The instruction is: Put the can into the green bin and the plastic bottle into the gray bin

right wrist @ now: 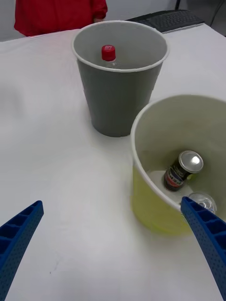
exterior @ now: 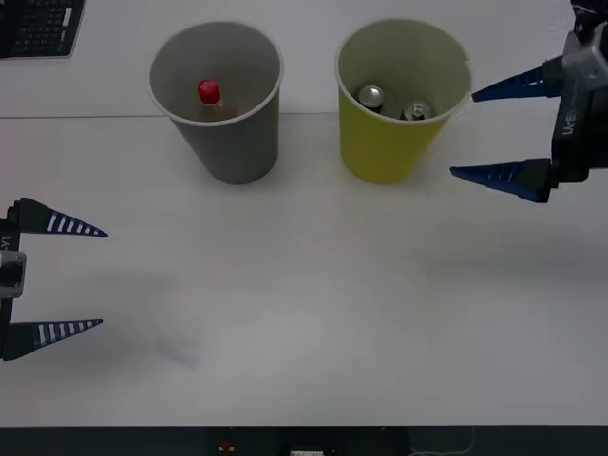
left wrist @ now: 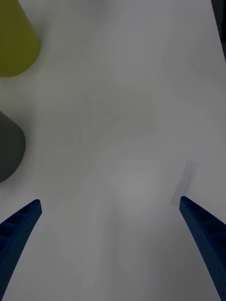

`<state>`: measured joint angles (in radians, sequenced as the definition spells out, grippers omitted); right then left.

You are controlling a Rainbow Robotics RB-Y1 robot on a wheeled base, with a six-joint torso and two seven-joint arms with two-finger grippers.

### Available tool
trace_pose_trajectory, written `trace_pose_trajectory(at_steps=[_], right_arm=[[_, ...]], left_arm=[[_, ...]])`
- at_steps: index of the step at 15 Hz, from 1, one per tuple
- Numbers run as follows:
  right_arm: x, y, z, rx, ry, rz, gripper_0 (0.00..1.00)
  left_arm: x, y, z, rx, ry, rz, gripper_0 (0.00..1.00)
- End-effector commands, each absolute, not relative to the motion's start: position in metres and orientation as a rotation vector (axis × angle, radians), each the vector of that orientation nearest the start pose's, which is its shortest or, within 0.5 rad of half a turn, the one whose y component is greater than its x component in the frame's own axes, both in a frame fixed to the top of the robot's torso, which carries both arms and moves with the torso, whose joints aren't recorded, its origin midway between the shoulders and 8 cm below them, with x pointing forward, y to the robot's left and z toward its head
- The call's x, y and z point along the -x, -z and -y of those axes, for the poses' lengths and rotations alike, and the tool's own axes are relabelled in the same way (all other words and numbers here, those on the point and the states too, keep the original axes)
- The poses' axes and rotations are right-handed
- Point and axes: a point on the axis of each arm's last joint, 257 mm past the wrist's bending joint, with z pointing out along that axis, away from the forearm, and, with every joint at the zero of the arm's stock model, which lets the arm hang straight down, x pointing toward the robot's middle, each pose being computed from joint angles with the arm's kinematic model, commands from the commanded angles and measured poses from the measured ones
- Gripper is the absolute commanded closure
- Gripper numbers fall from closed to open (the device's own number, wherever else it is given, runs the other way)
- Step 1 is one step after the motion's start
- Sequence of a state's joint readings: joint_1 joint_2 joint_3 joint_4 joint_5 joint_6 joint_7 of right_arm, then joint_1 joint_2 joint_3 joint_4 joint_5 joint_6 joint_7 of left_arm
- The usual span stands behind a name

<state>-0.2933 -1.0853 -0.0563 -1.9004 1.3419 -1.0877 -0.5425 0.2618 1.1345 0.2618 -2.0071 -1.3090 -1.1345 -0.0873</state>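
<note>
The can [exterior: 370, 96] [right wrist: 181, 170], dark-sided with a silver top, stands tilted inside the yellow-green bin [exterior: 380, 152] [right wrist: 150, 207] at the back right. The plastic bottle's red cap [exterior: 209, 92] [right wrist: 108, 52] shows inside the gray bin [exterior: 228, 142] [right wrist: 117, 103] to its left. My right gripper [exterior: 463, 134] [right wrist: 112, 204] hovers open and empty just right of the green bin's rim. At the table's left side my left gripper [exterior: 104, 278] [left wrist: 110, 202] is also open and empty, with the two bins' outer walls [left wrist: 14, 42] [left wrist: 9, 146] off to one side of it.
A second silver-topped can [exterior: 416, 111] [right wrist: 203, 201] lies beside the first in the green bin. A dark keyboard [exterior: 38, 27] [right wrist: 165, 19] rests at the table's far left corner. The white tabletop [exterior: 304, 304] spreads bare in front of the bins.
</note>
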Motion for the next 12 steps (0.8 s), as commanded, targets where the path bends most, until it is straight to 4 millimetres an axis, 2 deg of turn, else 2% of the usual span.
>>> trace_pose_trajectory(at_steps=[1,8,12], right_arm=[[-0.422,0.062,0.207,1.437,-0.273,-1.505,0.00],[-0.375,0.103,0.218,1.621,-0.242,-1.465,0.00],[-0.362,0.122,0.225,1.677,-0.253,-1.496,0.00]], left_arm=[[-0.341,0.167,-0.286,-1.762,0.118,-1.444,0.00],[-0.341,0.167,-0.286,-1.762,0.118,-1.444,0.00],[-0.341,0.167,-0.286,-1.762,0.118,-1.444,0.00]])
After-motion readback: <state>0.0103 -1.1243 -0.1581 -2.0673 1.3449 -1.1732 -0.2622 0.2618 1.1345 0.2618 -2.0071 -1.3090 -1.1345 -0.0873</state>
